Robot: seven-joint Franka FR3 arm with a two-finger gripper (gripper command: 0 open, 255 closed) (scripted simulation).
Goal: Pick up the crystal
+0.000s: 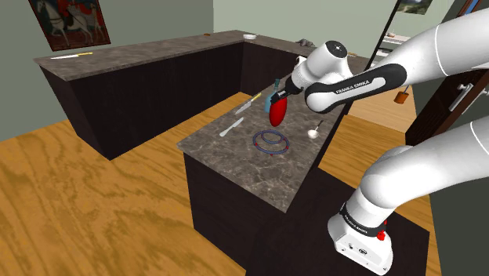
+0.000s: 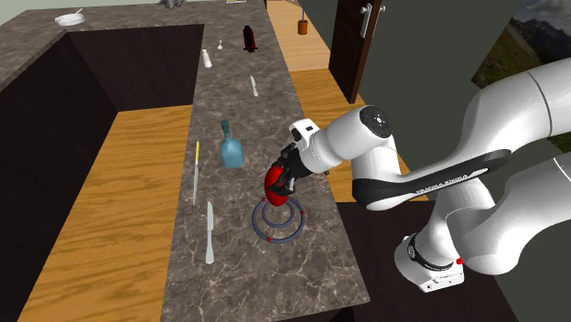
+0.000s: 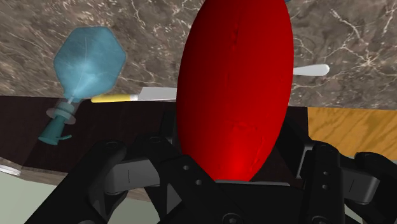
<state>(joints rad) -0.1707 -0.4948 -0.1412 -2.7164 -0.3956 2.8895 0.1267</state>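
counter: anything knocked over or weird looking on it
The teal bottle stands upright on the counter, next to a yellow-handled knife. Odd: the crystal, clamped in the jaws above the counter, is drawn as a smooth red egg, not faceted.

Veined dark counters [image 1: 235,157] on wood floor [image 1: 94,204], walls [image 1: 157,19] perhaps grey-green.

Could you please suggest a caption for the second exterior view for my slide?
The black tool clasps a red egg-shaped crystal above blue-and-red rings on the dark veined counter.
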